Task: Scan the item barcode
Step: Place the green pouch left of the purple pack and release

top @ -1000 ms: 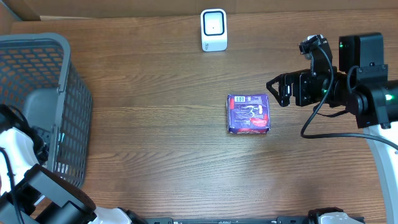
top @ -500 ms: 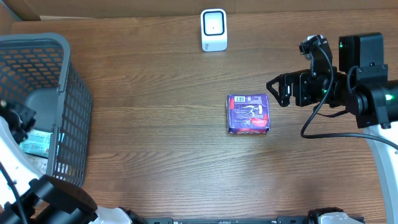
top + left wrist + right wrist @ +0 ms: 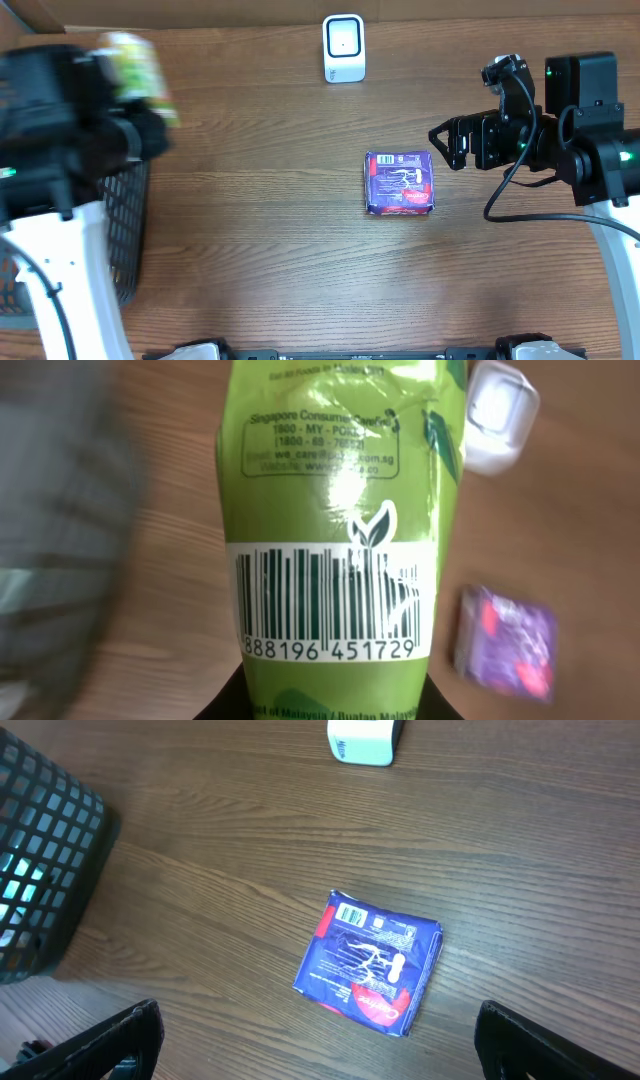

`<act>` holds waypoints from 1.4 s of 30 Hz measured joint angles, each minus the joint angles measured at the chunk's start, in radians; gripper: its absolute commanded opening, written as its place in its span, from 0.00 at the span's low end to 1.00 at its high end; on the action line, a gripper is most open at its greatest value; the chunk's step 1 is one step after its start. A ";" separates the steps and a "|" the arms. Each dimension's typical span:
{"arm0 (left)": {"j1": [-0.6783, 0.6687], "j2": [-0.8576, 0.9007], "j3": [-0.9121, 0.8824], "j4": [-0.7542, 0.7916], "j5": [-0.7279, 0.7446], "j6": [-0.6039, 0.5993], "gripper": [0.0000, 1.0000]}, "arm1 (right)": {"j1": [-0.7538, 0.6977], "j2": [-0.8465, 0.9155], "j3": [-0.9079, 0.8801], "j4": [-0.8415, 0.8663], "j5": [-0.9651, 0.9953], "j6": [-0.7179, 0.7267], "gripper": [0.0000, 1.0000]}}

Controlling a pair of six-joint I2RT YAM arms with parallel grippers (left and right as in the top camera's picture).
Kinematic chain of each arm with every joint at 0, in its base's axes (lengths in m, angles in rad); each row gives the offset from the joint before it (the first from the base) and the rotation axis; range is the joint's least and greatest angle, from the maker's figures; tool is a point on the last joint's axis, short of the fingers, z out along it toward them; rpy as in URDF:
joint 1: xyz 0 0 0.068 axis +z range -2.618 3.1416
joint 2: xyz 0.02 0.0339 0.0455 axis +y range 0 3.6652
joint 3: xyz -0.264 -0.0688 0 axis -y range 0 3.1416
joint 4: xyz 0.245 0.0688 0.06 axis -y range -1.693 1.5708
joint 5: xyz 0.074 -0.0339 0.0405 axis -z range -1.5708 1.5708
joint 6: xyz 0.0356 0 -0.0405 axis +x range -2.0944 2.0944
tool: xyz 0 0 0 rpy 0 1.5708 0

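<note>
The left end effector (image 3: 328, 706) is closed narrowly on a green pouch (image 3: 330, 500). Only the dark edges of its two fingers show at the bottom of the left wrist view, one on each side of the pouch's lower end. The pouch fills the middle of that view, with its white barcode panel (image 3: 328, 605) facing the camera and sharp enough to read. Its top and bottom are cut off by the frame.

From overhead the left arm is a motion-blurred dark mass at the far left. The pouch (image 3: 135, 62) is a smeared green patch above it, held off the surface (image 3: 260, 240) and well left of the white scanner (image 3: 343, 47) at the far edge. How the pouch is tilted there cannot be made out.

The arm hides most of the grey basket (image 3: 125, 235), leaving only part of its right wall in sight.

A purple packet (image 3: 400, 183) lies flat near the middle of the surface. The right end effector (image 3: 446, 147) hangs just right of it with its jaws wide and empty. In the right wrist view only its two fingertips (image 3: 110, 1042) show, at the bottom corners.
</note>
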 measured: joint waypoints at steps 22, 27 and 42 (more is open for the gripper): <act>-0.694 0.358 -0.652 0.620 -0.018 -0.390 0.04 | 0.000 0.000 0.000 -0.023 0.003 0.000 1.00; -0.678 0.401 -0.652 0.637 -0.011 -0.400 0.35 | 0.000 0.000 0.000 -0.029 0.018 0.000 1.00; -0.584 0.389 -0.367 0.369 0.098 -0.261 0.39 | 0.000 0.000 0.000 -0.020 0.023 0.000 1.00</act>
